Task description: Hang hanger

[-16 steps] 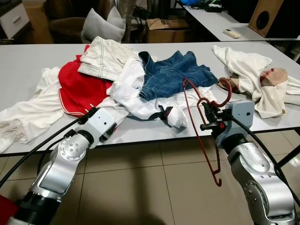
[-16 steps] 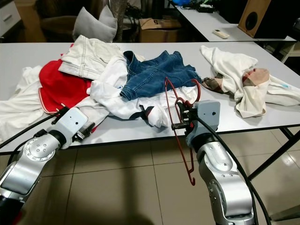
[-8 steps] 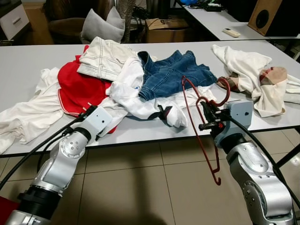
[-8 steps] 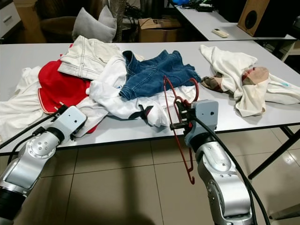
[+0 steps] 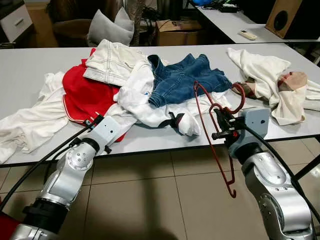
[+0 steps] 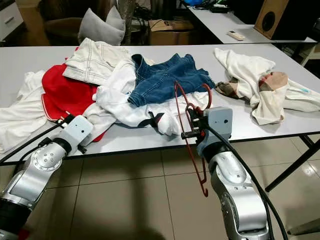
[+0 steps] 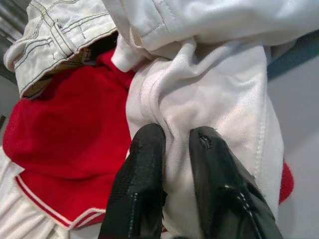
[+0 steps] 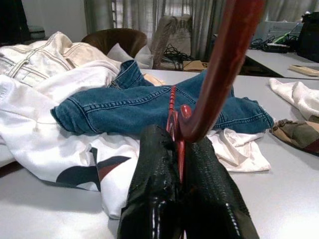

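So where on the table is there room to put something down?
Bare table lies at the far left, behind the red garment, and along the front edge between the white shirt and the right gripper holding the red hanger. The middle, around the jeans, is crowded. The left gripper pinches white cloth.

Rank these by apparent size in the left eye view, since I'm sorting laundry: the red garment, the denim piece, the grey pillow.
1. red garment, though partly covered.
2. denim piece, near the red one in visible area; that order is unsure.
3. grey pillow, clearly smallest, though it sits farther from the camera.
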{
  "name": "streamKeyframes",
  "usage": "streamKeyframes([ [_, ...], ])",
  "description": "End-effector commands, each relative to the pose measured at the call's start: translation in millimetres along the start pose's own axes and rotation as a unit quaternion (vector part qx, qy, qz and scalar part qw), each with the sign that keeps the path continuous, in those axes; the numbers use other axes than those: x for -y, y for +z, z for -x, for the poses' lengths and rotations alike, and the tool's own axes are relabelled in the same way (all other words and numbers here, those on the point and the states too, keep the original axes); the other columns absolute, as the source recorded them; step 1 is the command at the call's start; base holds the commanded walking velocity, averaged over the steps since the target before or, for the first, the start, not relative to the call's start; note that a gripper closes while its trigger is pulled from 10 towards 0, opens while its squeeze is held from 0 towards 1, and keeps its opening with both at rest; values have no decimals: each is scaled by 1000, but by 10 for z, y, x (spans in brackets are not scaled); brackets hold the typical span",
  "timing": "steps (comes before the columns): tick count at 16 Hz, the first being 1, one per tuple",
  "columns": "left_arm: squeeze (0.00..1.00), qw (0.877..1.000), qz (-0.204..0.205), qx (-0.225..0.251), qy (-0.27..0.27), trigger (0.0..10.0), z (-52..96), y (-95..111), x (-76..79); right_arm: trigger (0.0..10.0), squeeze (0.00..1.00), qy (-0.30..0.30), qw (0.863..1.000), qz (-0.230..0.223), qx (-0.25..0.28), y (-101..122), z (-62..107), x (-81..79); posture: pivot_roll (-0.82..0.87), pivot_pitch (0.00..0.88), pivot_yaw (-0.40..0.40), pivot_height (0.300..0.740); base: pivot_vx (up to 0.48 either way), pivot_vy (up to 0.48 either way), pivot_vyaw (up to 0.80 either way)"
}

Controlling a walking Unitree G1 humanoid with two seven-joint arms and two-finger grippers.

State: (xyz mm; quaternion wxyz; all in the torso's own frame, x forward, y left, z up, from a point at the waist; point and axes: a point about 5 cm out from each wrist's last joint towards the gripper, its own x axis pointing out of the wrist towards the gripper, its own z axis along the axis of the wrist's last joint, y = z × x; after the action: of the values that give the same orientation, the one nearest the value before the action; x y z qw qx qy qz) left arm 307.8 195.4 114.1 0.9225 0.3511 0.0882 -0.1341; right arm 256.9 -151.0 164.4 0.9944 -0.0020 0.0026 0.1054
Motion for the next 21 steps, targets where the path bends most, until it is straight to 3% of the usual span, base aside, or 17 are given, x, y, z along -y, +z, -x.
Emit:
streamKeyframes([
  [1, 0, 1000, 23, 17, -2, 0, -17, 73, -45, 10000, 0, -1, 1000, 2, 1, -9, 5, -4, -124, 0, -9, 740, 0, 0, 0],
  [5, 0, 996, 82, 43, -13, 0, -31, 160, -55, 10000, 0, -2, 1000, 4, 0, -10, 3, 5, -125, 0, -13, 740, 0, 0, 0],
  [7, 0, 987, 141, 65, -33, 0, -29, 250, -35, 10000, 0, -4, 1000, 4, 0, -13, -5, 13, -123, 0, -14, 740, 0, 0, 0],
  [9, 0, 963, 240, 106, -67, 0, -7, 416, -29, 10000, 0, -5, 1000, 3, 1, -8, -11, 13, -125, 0, -13, 740, 0, 0, 0],
  [13, 0, 918, 336, 173, -118, 0, 37, 705, -91, 10000, 0, -9, 1000, 2, 2, -15, -11, 24, -122, 0, -9, 740, 0, 0, 0],
  [14, 0, 899, 368, 200, -127, 0, 57, 825, -147, 10000, 0, -12, 1000, 0, 3, -16, -17, 25, -121, 0, -9, 740, 0, 0, 0],
  [18, 0, 846, 426, 274, -164, 0, 140, 1155, -261, 10000, 0, -13, 1000, -1, 3, -20, -14, 21, -122, 0, -9, 740, 0, 0, 0],
  [21, 0, 820, 459, 305, -158, 0, 170, 1243, -378, 10000, 0, -17, 1000, 1, 6, -8, -14, 39, -128, 0, -2, 740, 0, 0, 0],
])
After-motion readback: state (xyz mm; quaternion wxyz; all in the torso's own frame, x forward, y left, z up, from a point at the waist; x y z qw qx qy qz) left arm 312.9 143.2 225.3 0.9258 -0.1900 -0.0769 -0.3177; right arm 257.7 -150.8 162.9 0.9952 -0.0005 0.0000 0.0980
